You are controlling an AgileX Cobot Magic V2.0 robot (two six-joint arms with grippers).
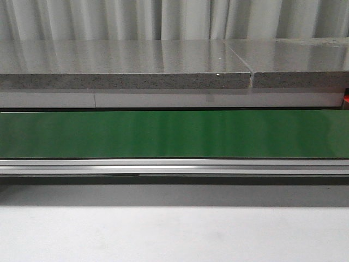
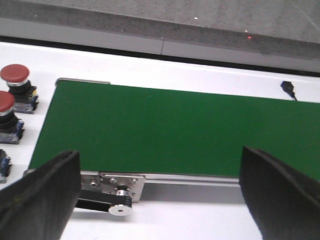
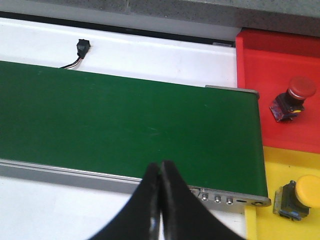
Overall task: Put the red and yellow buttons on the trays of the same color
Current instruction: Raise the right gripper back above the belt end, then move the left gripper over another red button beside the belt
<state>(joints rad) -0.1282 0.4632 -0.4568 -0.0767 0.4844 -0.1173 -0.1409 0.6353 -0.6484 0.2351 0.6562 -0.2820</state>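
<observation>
In the left wrist view two red buttons (image 2: 14, 75) (image 2: 6, 104) on dark bases stand on the white table past the end of the green belt (image 2: 170, 132). My left gripper (image 2: 160, 192) hangs open over the belt's near edge, nothing between its fingers. In the right wrist view a red button (image 3: 295, 95) lies on the red tray (image 3: 260, 75). A yellow button (image 3: 302, 195) lies on the yellow tray (image 3: 280, 225). My right gripper (image 3: 160, 167) is shut and empty, over the belt's near rail. Neither gripper shows in the front view.
The green belt (image 1: 174, 134) spans the front view, with an aluminium rail (image 1: 174, 166) in front and grey stone slabs (image 1: 125, 65) behind. A small black connector (image 3: 82, 47) with wires lies on the white table behind the belt. A motor pulley (image 2: 120, 202) sits at the belt's corner.
</observation>
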